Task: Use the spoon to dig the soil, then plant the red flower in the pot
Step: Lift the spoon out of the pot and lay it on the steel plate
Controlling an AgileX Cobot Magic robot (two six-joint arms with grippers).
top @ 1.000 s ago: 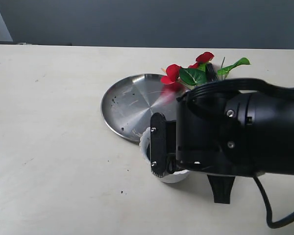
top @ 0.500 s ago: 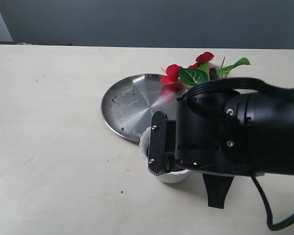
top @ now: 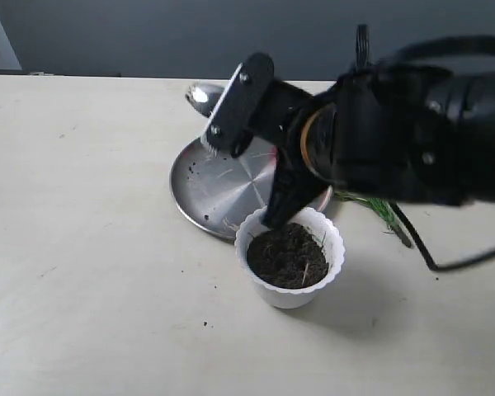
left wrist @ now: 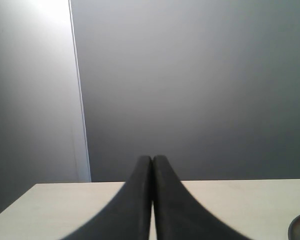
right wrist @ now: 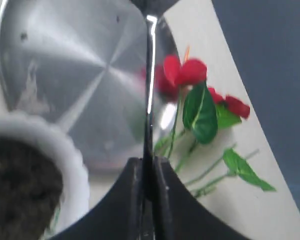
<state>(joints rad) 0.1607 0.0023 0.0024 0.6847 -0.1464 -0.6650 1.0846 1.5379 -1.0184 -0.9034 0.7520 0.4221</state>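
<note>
Right gripper (right wrist: 146, 172) jaws clamp the spoon (right wrist: 150, 75) handle, long axis running out over the steel plate (top: 223, 177), pot (top: 290, 257) of soil (top: 287, 254) just beside; left gripper (left wrist: 152, 200) jaws closed, empty.

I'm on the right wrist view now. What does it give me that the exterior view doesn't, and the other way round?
Only the right wrist view shows the red flower with its green leaves, lying on the table beside the steel plate, and the right tool shut on the spoon handle.

Only the exterior view shows the whole pot, the soil filling it, the spoon's bowl raised above the plate's far edge, and loose specks on the table.

Both show the plate, the spoon, the pot's wavy rim and some soil.
</note>
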